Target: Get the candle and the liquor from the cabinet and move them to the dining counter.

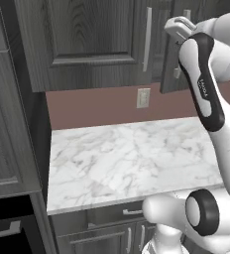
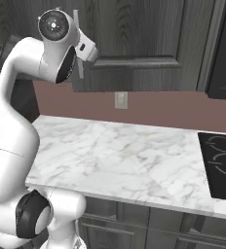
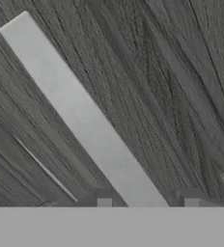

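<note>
**Gripper closed on the cabinet door handle**

In the hand view the silver bar handle [image 3: 85,118] of the cabinet [image 3: 181,72] runs diagonally down between the two finger tips of the gripper [image 3: 147,202], which stand narrow, one on each side of the bar, clasping it. The door [image 1: 169,54] being held stands slightly ajar beside its closed neighbour.

The arm rises from the base, bends at the elbow and reaches up high to the wall cabinet, its hand level with the handle [image 2: 76,44], well above the marble surface [image 1: 132,154].

Counted: two bar handles on the wall cabinet in the left base view, one wall outlet [image 1: 143,97] on the maroon backsplash [image 1: 97,106], one black cooktop [image 2: 221,165] set into the surface.
</note>
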